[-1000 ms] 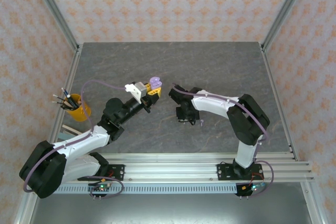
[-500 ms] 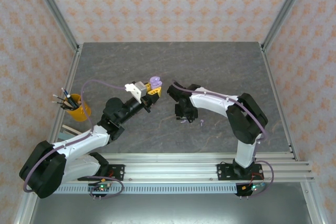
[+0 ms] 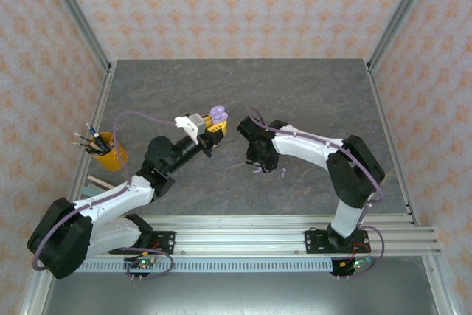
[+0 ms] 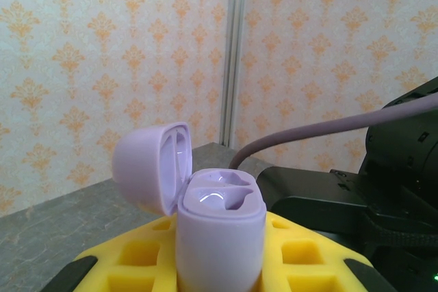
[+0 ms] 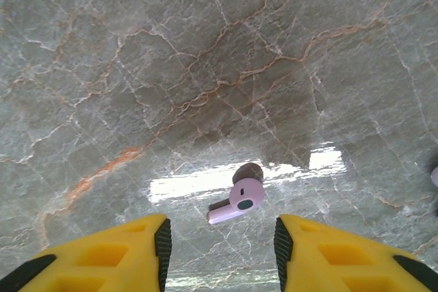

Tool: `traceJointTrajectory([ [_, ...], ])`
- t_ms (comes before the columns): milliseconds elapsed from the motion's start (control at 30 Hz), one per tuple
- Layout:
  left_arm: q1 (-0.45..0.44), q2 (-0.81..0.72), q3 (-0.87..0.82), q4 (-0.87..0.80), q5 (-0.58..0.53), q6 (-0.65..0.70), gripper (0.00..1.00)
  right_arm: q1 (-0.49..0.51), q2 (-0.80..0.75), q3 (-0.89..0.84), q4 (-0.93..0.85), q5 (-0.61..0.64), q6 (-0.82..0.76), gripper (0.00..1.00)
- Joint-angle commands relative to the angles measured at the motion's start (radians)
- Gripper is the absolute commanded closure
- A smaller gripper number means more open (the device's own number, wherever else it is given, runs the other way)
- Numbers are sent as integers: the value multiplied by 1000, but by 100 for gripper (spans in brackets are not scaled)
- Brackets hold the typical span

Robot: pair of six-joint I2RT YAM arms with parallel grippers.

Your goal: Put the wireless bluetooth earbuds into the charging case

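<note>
A grey marbled desk (image 3: 295,94) sits inside a booth papered in cream with an orange motif, with aluminium posts at the corners. At the desk's near edge, the bases of the two arms are bolted to a slotted metal rail (image 3: 243,230).

Ahead of the rail, the left arm reaches toward the middle of the desk. The left end effector (image 3: 214,125) is pressed together on the charging case (image 4: 220,230), a lilac case that stands upright between the yellow fingers (image 4: 144,258). Its lid (image 4: 147,169) is swung open and leans back to one side. The inside of the case is glossy lilac, and I cannot tell whether anything sits in its wells. A purple cable (image 4: 308,135) arcs behind the case over the dark body of the other arm.

The right arm bends in from the right, so the right end effector (image 5: 220,244) hangs low over the desk, facing down. Its yellow fingers (image 5: 130,244) are spread and grip nothing. A pale pinkish earbud (image 5: 239,198) lies on the bare desk just beyond the gap between them, with its stem pointing left and its rounded head to the right. It touches neither finger. From above, a second earbud (image 3: 283,173) lies on the desk just to the right of that end effector.

A yellow cup (image 3: 110,154) holding pens (image 3: 87,138) stands on the left side of the desk, well apart from the case. The far half of the desk runs back to the wallpapered wall (image 3: 221,5).
</note>
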Motion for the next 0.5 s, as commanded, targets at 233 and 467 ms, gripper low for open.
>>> traceJointTrajectory([
  [233,-8,1,31,23,22,-4,100,8,44,-25,32,23,-77,55],
  [467,-8,-1,31,21,23,-7,100,9,68,-25,34,31,-83,58],
])
